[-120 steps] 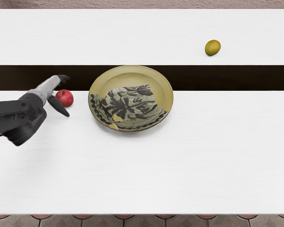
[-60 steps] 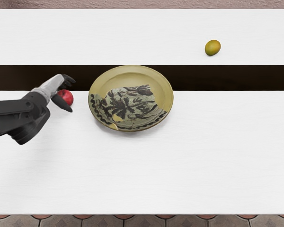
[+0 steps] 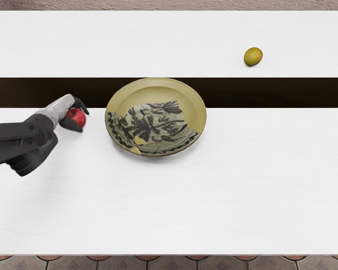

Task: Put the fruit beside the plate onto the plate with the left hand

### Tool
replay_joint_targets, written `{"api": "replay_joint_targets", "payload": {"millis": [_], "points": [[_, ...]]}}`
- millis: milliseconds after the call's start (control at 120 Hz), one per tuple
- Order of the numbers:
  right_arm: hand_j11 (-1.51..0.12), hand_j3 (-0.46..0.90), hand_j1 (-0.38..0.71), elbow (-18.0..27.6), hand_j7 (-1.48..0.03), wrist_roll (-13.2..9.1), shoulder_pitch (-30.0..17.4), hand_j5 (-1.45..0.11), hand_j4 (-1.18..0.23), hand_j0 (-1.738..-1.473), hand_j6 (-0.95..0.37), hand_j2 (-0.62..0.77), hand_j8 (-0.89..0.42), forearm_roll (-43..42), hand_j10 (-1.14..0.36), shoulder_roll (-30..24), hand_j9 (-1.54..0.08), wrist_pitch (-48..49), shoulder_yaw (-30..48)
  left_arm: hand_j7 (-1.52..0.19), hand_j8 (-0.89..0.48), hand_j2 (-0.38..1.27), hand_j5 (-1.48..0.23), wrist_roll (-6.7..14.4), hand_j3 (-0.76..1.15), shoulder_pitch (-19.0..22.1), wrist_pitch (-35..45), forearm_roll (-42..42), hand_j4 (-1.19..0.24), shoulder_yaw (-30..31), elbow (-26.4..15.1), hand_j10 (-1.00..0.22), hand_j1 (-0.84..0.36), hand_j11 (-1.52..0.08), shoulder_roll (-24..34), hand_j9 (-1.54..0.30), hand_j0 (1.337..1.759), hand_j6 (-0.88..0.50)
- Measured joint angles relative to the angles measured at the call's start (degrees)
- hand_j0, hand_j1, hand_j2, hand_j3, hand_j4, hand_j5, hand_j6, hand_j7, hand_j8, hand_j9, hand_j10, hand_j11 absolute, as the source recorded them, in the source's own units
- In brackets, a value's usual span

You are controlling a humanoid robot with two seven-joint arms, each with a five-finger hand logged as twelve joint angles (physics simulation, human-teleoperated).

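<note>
left robot hand [image 3: 65, 113] pinching red fruit [image 3: 77, 116] beside plate [image 3: 158, 83] | white table [image 3: 225, 197], dark gap [image 3: 270, 93] across | tiled floor [image 3: 158, 262] below

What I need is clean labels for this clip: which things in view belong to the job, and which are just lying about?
Job: left hand, fingers wrapped round the small round red fruit; round yellow ceramic plate with dark pattern.
Lying about: small oval yellow-green fruit on the rear white tabletop.

Dark grey arm [image 3: 17, 145], silver robot hand [image 3: 67, 112], seemingly black fingertips [image 3: 79, 104].
</note>
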Motion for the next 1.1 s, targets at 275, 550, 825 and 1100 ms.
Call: {"api": "replay_joint_targets", "payload": {"millis": [275, 550, 825, 1100], "points": [[0.00, 0.00, -0.35, 0.00, 0.00, 0.00, 0.00, 0.00, 0.00, -1.658, 0.00, 0.00, 0.00, 0.00, 0.00, 0.00, 0.00, 0.00, 0.01, -0.94, -0.28, 0.24, -0.95, 0.30, 0.00, -7.57, -0.02, -0.32, -0.68, 1.78, -0.48, -0.51, -0.34, -0.95, 3.62, -0.94, 1.651, -0.31], [0.00, 0.00, -0.35, 0.00, 0.00, 0.00, 0.00, 0.00, 0.00, -1.658, 0.00, 0.00, 0.00, 0.00, 0.00, 0.00, 0.00, 0.00, 0.01, -0.98, -0.26, 0.26, -0.98, 0.23, 0.00, -15.58, -0.13, -1.16, -0.69, 5.05, -1.94, -0.50, -0.35, -0.97, -0.76, -0.97, 1.651, -0.29], [0.00, 0.00, -0.35, 0.00, 0.00, 0.00, 0.01, 0.00, 0.00, -1.658, 0.00, 0.00, 0.00, 0.00, 0.00, 0.00, 0.00, 0.00, 0.02, -1.01, -0.27, 0.31, -1.01, 0.20, 0.00, -17.42, -0.26, -5.92, -0.71, 6.22, -2.17, -0.53, -0.33, -0.97, -12.29, -1.01, 1.652, -0.31], [0.00, 0.00, -0.35, 0.00, 0.00, 0.00, 0.01, 0.00, 0.00, -1.658, 0.00, 0.00, 0.00, 0.00, 0.00, 0.00, 0.00, 0.00, 0.00, -1.02, -0.27, 0.28, -1.02, 0.26, 0.00, -16.48, -0.47, -7.31, -0.71, 6.29, -1.82, -0.53, -0.32, -0.98, -18.42, -1.02, 1.652, -0.31]]}}
